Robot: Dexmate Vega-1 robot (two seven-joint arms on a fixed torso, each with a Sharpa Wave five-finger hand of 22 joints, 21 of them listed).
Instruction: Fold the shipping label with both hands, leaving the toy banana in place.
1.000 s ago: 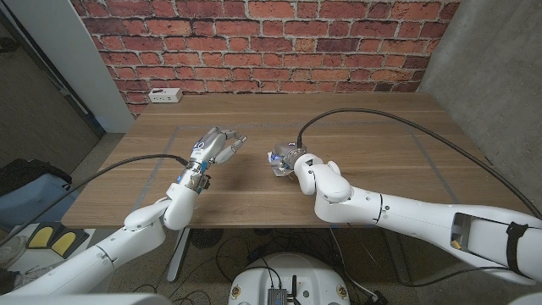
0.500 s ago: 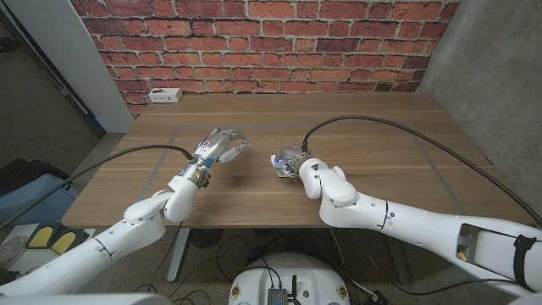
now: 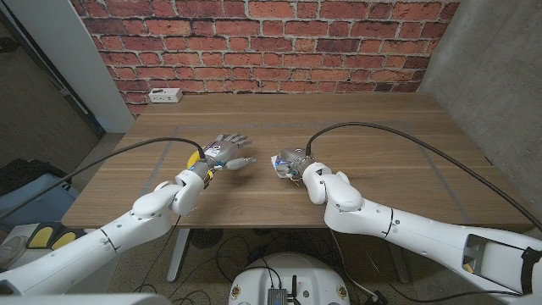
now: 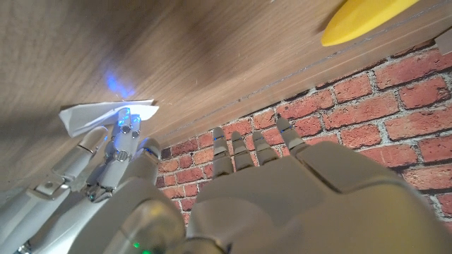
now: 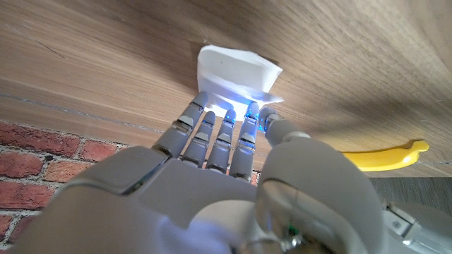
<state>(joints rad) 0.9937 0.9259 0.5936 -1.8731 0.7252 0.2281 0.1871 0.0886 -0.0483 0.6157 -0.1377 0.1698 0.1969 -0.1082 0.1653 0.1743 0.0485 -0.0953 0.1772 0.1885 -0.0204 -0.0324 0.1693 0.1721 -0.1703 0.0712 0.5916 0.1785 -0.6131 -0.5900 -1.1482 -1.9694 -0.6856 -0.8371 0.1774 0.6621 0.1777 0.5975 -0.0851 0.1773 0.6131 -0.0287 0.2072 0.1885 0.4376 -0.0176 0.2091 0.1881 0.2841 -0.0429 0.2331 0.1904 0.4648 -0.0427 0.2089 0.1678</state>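
Note:
The white shipping label [image 3: 276,163] lies bent near the table's middle; its raised fold [image 5: 236,70] shows in the right wrist view. My right hand [image 3: 294,163] holds the label's edge with fingertips [image 5: 212,116] and thumb together on it. My left hand [image 3: 225,150] hovers to the label's left with its fingers spread and nothing in them. The yellow toy banana [image 3: 195,157] lies on the wood just beside that hand, half hidden by it. It also shows in the left wrist view as banana [image 4: 367,17] and in the right wrist view as banana [image 5: 381,156].
A white socket box [image 3: 164,96] sits at the table's far left edge by the brick wall. Faint tape lines [image 3: 166,148] mark the wood. Black cables [image 3: 381,129] arch over the table from both wrists.
My left hand has come down and toward the label, spreading its fingers; the banana now shows beside it. My right hand stays on the label.

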